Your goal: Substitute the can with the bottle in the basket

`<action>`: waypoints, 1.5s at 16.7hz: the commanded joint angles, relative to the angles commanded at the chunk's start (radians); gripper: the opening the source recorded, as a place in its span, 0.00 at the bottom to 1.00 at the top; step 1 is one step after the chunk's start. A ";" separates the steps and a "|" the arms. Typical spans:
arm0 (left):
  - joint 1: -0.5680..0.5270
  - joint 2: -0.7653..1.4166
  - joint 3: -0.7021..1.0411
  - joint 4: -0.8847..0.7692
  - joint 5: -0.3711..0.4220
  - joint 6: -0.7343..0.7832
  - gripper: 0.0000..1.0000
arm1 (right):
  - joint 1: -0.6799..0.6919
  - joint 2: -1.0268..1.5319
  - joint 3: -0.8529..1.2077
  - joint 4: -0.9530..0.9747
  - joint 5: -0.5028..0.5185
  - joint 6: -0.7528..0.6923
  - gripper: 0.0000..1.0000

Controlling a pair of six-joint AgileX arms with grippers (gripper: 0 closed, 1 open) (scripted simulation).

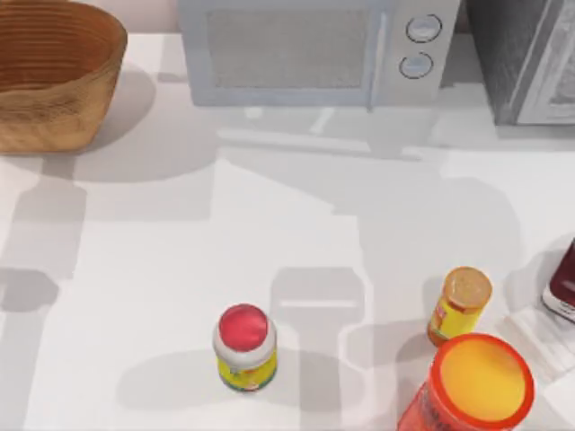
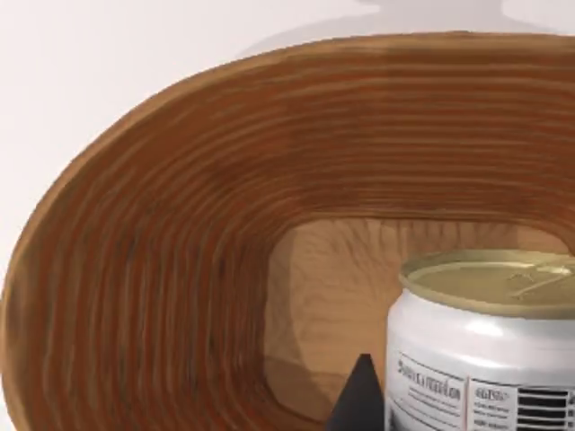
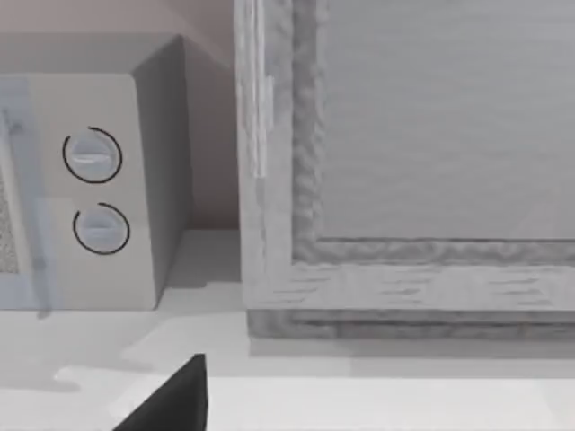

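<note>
Inside the basket (image 2: 162, 269), left wrist view: 1 can (image 2: 485, 350), white w/ olive-gold top. Left gripper fingertip (image 2: 359, 400) dark, just beside can; open or shut – cannot tell. Top view: basket at table's far left corner; 2 bottles near front edge: red-capped bottle (image 1: 244, 347), yellow bottle (image 1: 458, 305); 1 microwave (image 1: 310, 49) at back

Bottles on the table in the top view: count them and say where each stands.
2, possibly more. The red-capped bottle stands front centre; the yellow bottle stands right of it, behind a large orange-lidded container. A dark red object cut off at the right edge may be another.
</note>
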 joint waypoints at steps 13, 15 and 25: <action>-0.033 -1.657 -1.802 0.779 -0.026 -0.044 0.00 | 0.000 0.000 0.000 0.000 0.000 0.000 1.00; -0.032 -1.858 -2.006 0.897 -0.002 -0.054 0.00 | 0.000 0.000 0.000 0.000 0.000 0.000 1.00; -0.027 -2.261 -2.411 1.178 0.081 -0.078 0.00 | 0.000 0.000 0.000 0.000 0.000 0.000 1.00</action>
